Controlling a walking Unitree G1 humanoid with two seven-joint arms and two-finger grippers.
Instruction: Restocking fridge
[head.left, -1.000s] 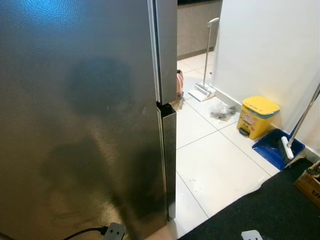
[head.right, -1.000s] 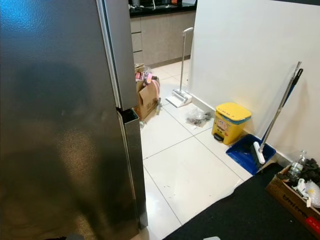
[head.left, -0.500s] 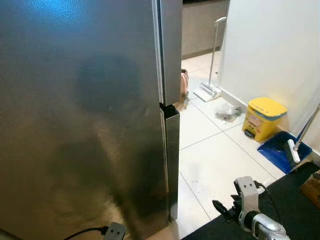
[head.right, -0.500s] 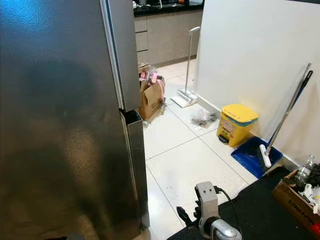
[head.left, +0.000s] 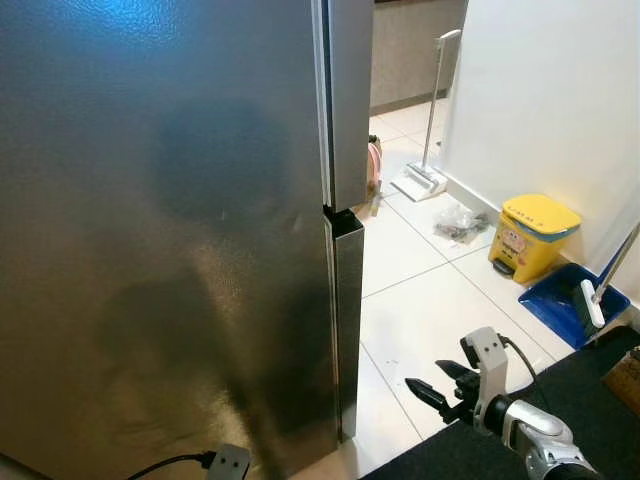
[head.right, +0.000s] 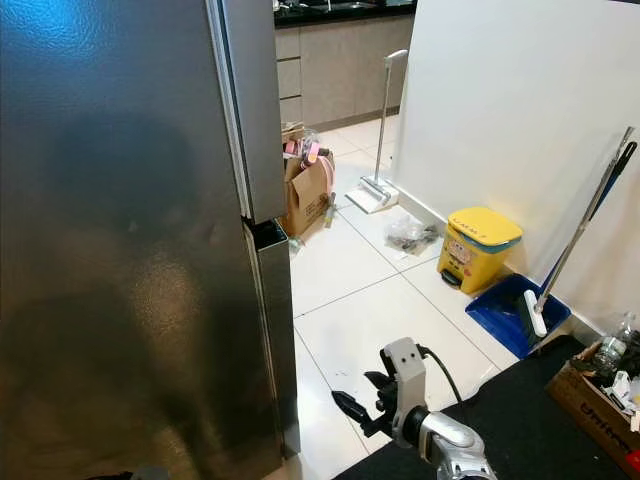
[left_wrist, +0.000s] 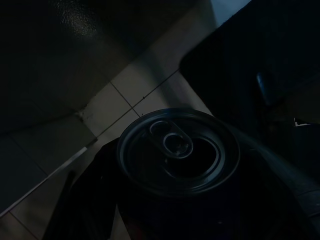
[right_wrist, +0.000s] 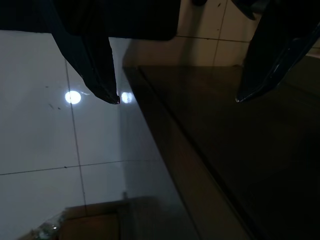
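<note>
- We see the fridge (head.left: 170, 230) close in front, doors closed.
- Our right gripper (head.left: 440, 385) is raised near the fridge's lower corner, fingers (right_wrist: 102, 75) spread apart, holding nothing.
- Our left gripper (left_wrist: 150, 210) is clamped around a can (left_wrist: 177, 150), seen top-on in the dim wrist view.

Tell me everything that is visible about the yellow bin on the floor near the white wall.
The yellow bin is a small plastic pedal bin standing upright on the white floor tiles, close to the white wall. Its lid is yellow with a blue-grey edge and is closed. The front bears a pale label with a cartoon picture, and a dark foot pedal sticks out at the base. A blue dustpan lies beside it, and a crumpled clear plastic bag lies on its other side; neither appears to touch it.
</note>
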